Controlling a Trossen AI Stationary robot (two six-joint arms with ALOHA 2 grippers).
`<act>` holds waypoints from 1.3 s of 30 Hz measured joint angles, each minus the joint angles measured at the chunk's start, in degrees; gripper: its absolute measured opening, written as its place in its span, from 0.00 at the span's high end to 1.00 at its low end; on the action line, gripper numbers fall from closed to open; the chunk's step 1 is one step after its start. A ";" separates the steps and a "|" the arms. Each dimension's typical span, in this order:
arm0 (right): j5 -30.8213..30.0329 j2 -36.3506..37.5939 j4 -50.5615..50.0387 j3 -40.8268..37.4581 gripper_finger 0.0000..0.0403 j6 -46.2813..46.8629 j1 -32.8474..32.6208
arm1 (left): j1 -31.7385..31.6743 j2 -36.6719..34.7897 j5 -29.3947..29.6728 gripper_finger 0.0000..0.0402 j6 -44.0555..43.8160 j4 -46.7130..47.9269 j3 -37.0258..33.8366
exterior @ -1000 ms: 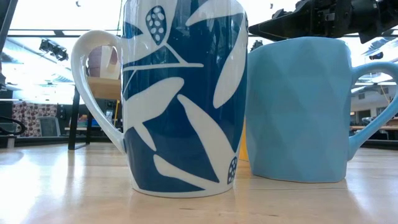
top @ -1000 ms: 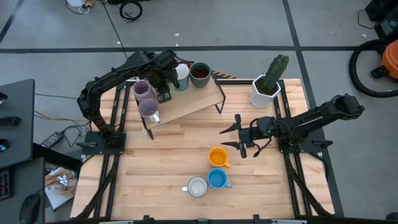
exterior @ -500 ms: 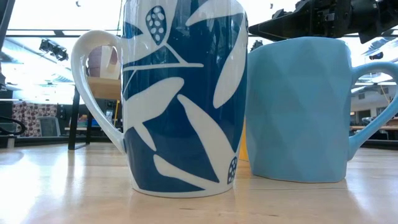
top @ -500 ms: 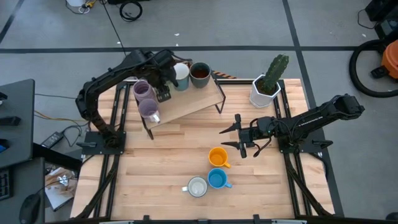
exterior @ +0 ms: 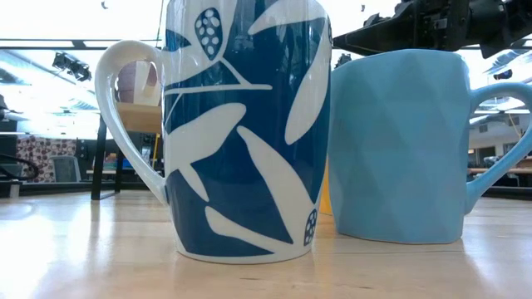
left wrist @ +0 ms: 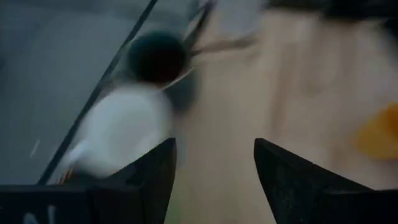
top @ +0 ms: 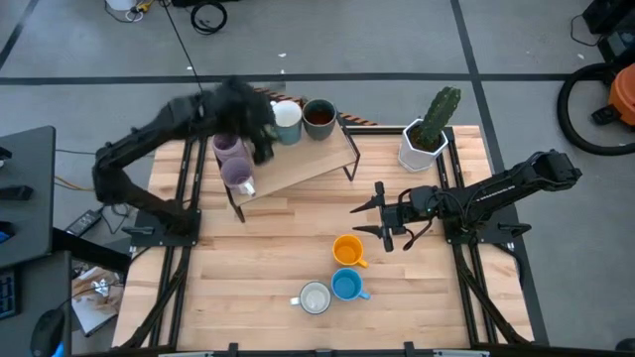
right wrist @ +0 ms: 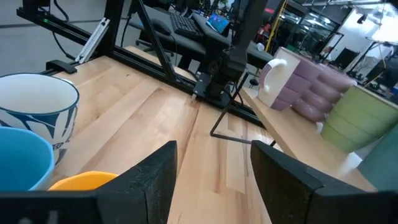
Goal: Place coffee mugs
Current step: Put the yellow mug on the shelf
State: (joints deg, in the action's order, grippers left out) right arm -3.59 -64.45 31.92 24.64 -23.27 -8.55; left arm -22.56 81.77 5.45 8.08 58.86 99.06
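From above I see my left gripper over the raised shelf at the far left of the table, blurred; in its wrist view the fingers stand apart with nothing between them, so it is open and empty. Just beside it on the shelf sit two purple mugs, one nearer me than the other; a white mug and a dark brown mug stand at the shelf's far edge, the white one closest to the gripper but not touching it. In the left wrist view the white mug and the brown one lie ahead of the fingers, smeared.

My right gripper hangs over mid-table, jaws spread and holding nothing; the orange mug sits near it, toward me, apart from the fingertips. Closer to me still stand the blue mug and a blue-and-white leaf mug, side by side; the low view shows the leaf mug and the blue one almost touching. The right wrist view shows a green mug beside a purple one on the shelf; a cactus pot stands at the far right.
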 joint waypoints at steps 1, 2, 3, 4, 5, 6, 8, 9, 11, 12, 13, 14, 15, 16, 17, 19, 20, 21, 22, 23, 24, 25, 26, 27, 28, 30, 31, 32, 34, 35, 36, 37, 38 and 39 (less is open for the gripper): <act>-0.39 0.00 -0.23 0.00 0.48 0.64 0.05 | 2.22 -1.17 -0.17 0.46 -0.02 -3.07 -2.35; -1.02 -0.02 -0.34 0.00 0.48 1.31 0.09 | 4.78 -2.28 -0.21 0.47 -0.30 -5.94 -4.98; -1.55 -0.02 -0.36 -0.01 0.48 1.98 0.16 | 7.23 -3.33 0.16 0.48 -1.02 -8.67 -7.88; -2.01 -0.02 -0.30 0.00 0.48 2.50 0.16 | 9.54 -4.38 0.75 0.49 -1.95 -11.19 -10.80; -2.51 -0.02 -0.29 -0.01 0.48 3.04 0.17 | 11.77 -5.45 1.36 0.50 -3.04 -13.65 -13.79; -2.72 -0.02 -0.31 -0.02 0.48 3.61 0.19 | 14.00 -6.43 1.92 0.51 -4.06 -16.39 -16.78; -2.69 -0.02 -0.25 -0.02 0.48 4.12 0.19 | 18.14 -7.95 2.67 0.53 -6.55 -21.69 -22.46; -2.67 -0.02 -0.23 0.00 0.48 4.16 0.19 | 20.15 -8.36 2.95 0.53 -7.79 -24.29 -25.22; -2.73 -0.02 -0.15 -0.01 0.48 4.15 0.05 | 23.97 -8.50 3.82 0.54 -10.10 -29.13 -29.65; -2.74 -0.02 0.11 -0.02 0.48 4.16 -0.05 | 25.82 -8.49 4.44 0.54 -11.15 -30.76 -31.62; -2.74 -0.02 0.36 -0.01 0.48 4.15 -0.16 | 27.48 -8.47 4.92 0.54 -12.36 -31.89 -33.32; -2.75 -0.02 0.53 -0.02 0.48 4.14 -0.31 | 29.18 -8.50 5.14 0.54 -13.23 -32.98 -34.96; -2.81 -0.01 0.60 0.00 0.48 4.17 -0.49 | 30.68 -8.48 5.54 0.55 -13.64 -34.21 -36.64; -3.33 0.07 0.59 0.00 0.48 4.25 -0.74 | 32.10 -8.43 6.38 0.55 -13.86 -35.35 -38.34; -4.50 0.16 0.38 0.10 0.48 4.41 -1.02 | 33.60 -8.38 7.38 0.55 -13.91 -36.66 -40.17; -7.46 0.19 -0.16 0.69 0.48 5.86 -1.49 | 36.12 -8.33 9.54 0.55 -13.58 -39.79 -43.73; -8.58 0.22 -1.09 1.16 0.48 6.72 -1.52 | 37.23 -8.37 10.55 0.55 -13.44 -41.61 -45.32; -9.18 0.22 -2.65 1.82 0.48 7.72 -1.52 | 38.20 -8.45 11.45 0.55 -13.44 -43.70 -46.90; -9.45 0.22 -4.87 2.75 0.48 8.95 -1.50 | 39.00 -8.50 12.03 0.55 -13.53 -45.37 -48.32; -9.64 0.22 -7.43 3.94 0.48 10.21 -1.44 | 39.76 -8.50 12.27 0.55 -13.99 -46.52 -49.49; -9.80 0.22 -10.04 5.24 0.48 11.29 -1.31 | 40.32 -8.50 12.39 0.55 -14.92 -47.57 -50.50; -9.93 0.22 -12.37 6.50 0.48 12.14 -1.14 | 40.72 -8.50 12.40 0.55 -16.02 -48.36 -51.22; -10.06 0.22 -14.73 7.65 0.48 12.97 -1.01 | 40.92 -8.39 12.51 0.55 -18.18 -48.83 -51.76; -10.09 0.22 -17.31 8.82 0.48 13.79 -0.81 | 40.99 -8.25 12.52 0.55 -20.34 -48.73 -52.13; -10.08 0.22 -20.16 10.01 0.48 14.60 -0.61 | 40.98 -8.15 12.55 0.55 -21.96 -48.66 -52.53; -10.10 0.02 -25.28 12.27 0.48 16.34 -0.26 | 41.70 -8.15 13.54 0.55 -24.18 -48.82 -53.15; -10.08 -0.14 -27.61 13.40 0.48 17.07 -0.06 | 42.56 -8.15 15.20 0.55 -24.24 -50.01 -53.62; -10.08 -0.24 -29.81 14.29 0.48 17.70 0.09 | 43.56 -8.15 16.98 0.55 -24.00 -51.18 -54.17; -10.01 -1.21 -32.97 16.37 0.48 18.75 0.41 | 45.43 -8.13 20.44 0.55 -23.52 -54.18 -55.76; -9.81 -1.47 -35.40 17.29 0.48 19.03 0.47 | 46.17 -8.12 21.65 0.55 -23.47 -55.19 -56.31; -9.80 -2.01 -37.61 18.51 0.48 19.22 0.47 | 46.76 -8.12 22.58 0.55 -23.58 -55.61 -56.52; -9.54 -2.80 -39.15 19.92 0.48 19.28 0.47 | 47.23 -8.12 23.29 0.55 -23.93 -55.82 -56.57; -9.33 -3.61 -41.08 21.12 0.48 19.44 0.47 | 47.67 -8.12 23.79 0.55 -23.96 -55.81 -56.63; -9.04 -4.56 -42.89 22.33 0.48 19.62 0.46 | 48.01 -8.12 24.17 0.55 -23.98 -55.81 -56.65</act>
State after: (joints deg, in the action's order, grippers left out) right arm -12.63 -69.00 -10.98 46.98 -3.65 -8.09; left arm 25.45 73.65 29.63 -15.90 3.05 42.41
